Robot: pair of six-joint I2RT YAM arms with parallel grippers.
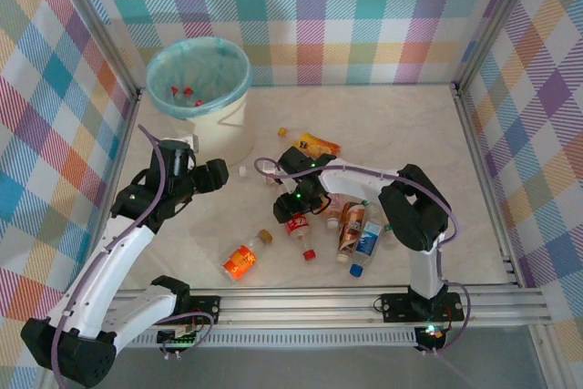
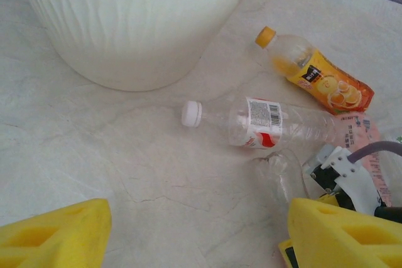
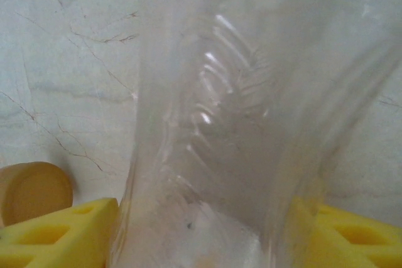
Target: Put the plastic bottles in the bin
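Right gripper point(image 3: 201, 221) is closing on a clear bottle point(image 3: 213, 111) btw its yellow pads point(image 3: 59, 233), not yet clamped on it, low over the table point(image 3: 69, 61), off to the right of the bin point(image 1: 199, 42). Left gripper point(image 2: 198, 236) is hanging spread wide & empty just beside the bin's wall. Other bottles point(image 1: 351, 230) are lying farther from the bin; red caps point(image 1: 189, 91) are showing inside it. Step, by the look: grasp under way, lift pending. Next move is calling for finishing the grip, raising w/o slipping, carrying over the bin's rim, then releasing.

Clear bottle point(image 3: 239, 123) between yellow gripper fingers point(image 3: 56, 236), tan cap point(image 3: 34, 189) at left
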